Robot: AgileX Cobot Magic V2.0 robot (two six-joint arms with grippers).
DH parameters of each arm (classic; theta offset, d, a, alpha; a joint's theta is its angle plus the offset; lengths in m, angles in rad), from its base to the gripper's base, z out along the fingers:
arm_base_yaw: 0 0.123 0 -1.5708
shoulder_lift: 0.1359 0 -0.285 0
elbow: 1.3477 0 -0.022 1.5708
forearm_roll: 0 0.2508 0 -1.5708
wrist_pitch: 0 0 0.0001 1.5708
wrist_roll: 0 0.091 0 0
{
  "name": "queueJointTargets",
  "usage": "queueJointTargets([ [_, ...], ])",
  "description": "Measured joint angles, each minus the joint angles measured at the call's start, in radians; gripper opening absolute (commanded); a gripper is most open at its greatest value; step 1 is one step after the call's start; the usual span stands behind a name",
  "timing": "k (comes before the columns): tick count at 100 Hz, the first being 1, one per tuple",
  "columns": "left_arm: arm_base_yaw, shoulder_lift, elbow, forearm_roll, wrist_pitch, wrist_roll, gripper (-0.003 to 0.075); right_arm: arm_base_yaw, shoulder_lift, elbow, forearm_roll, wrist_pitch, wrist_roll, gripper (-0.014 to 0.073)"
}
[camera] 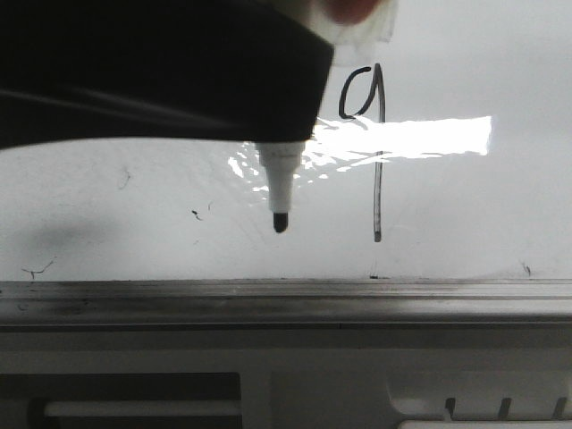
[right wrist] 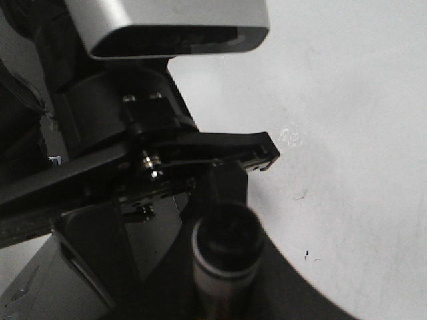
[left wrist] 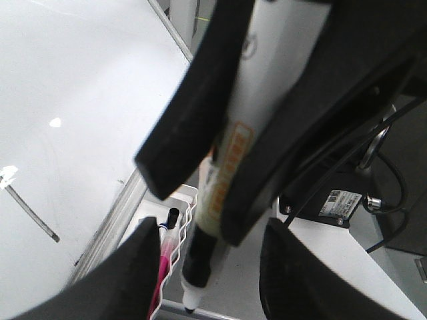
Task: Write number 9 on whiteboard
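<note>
1. I see the number 9 (camera: 366, 134), a black marker-drawn figure with a small rounded loop above a long thin stem, already standing on the large glossy white whiteboard (camera: 483, 214), right of centre and crossed by a glare patch.
2. The left gripper (left wrist: 227, 200) is clenched on a white-barrelled marker with orange label (left wrist: 230, 143); in the front view its black tip (camera: 281, 221) points down, left of the stem and above the grey metal bottom rail (camera: 286, 299).
3. I cannot tell whether the right gripper is released or clenched: its fingers are not clearly shown in its wrist view.
4. I judge the figure complete, so the step in hand is to draw the tip straight away from the board, with no sideways drift that would add a streak beside the stem.
5. Only the front view shows the whole figure; the left wrist view shows the grasp, a short piece of dark stroke (left wrist: 30, 213), and a white wire rack holding a pink marker (left wrist: 165, 257).
6. The right wrist view shows bare board with tiny specks (right wrist: 300, 195), gripper hardware and a white cylinder with a dark end.
</note>
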Motion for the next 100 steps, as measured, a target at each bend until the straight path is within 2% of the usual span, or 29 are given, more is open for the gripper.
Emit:
queueJointTargets([
  [24,0.000,0.001,0.000,0.000,0.001,0.006,-0.0017,0.002,0.014,0.000,0.006,0.014,0.000,-0.0074],
  [52,0.000,0.001,0.002,0.010,-0.001,0.023,-0.0018,0.002,0.016,0.000,0.030,0.020,0.005,-0.0054],
  [59,0.000,0.001,0.008,0.008,0.000,0.023,-0.0018,0.002,0.019,0.000,0.036,0.023,0.005,0.0036],
  [64,0.000,0.001,0.013,0.006,0.003,0.023,-0.0018,0.002,0.021,0.000,0.038,0.027,0.005,0.0152],
  [74,0.000,0.001,0.025,0.000,0.007,0.016,-0.0018,0.002,0.021,0.000,0.040,0.023,0.003,0.0451],
  [81,0.000,0.001,0.036,0.000,0.005,0.013,-0.0018,0.002,0.021,0.000,0.045,0.011,0.003,0.0574],
  [86,0.000,0.001,0.039,0.000,0.005,0.013,-0.0018,0.002,0.021,0.000,0.045,0.009,0.003,0.0596],
  [100,0.000,0.001,0.051,0.000,0.005,-0.007,-0.0019,-0.019,0.006,0.000,0.040,0.003,0.001,0.0553],
])
